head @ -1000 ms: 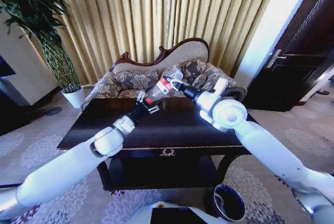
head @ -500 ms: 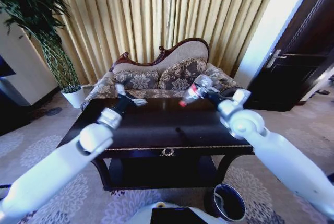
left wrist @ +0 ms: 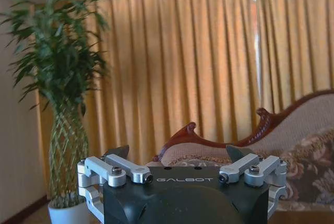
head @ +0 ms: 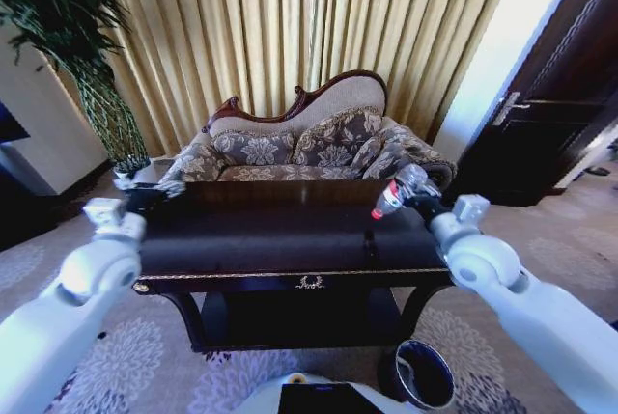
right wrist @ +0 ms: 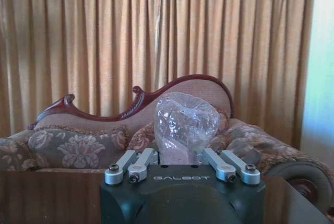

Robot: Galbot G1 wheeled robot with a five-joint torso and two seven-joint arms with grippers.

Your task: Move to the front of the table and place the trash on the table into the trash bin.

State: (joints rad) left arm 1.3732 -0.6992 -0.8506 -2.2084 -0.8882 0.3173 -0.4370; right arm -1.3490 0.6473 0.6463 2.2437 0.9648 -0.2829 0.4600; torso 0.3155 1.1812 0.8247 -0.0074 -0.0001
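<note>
Bottle point(head: 397, 192) clamped in right tool point(head: 417, 189), raised above table point(head: 280, 240) right end; left tool point(left wrist: 177, 156) spread open

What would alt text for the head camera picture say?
The right gripper holds a clear plastic bottle above the right end of the dark table; the left gripper hovers at its left end. A trash bin stands on the carpet below.

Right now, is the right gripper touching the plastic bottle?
Touching. In the right wrist view the right gripper has its fingers closed on both sides of the clear plastic bottle.
</note>
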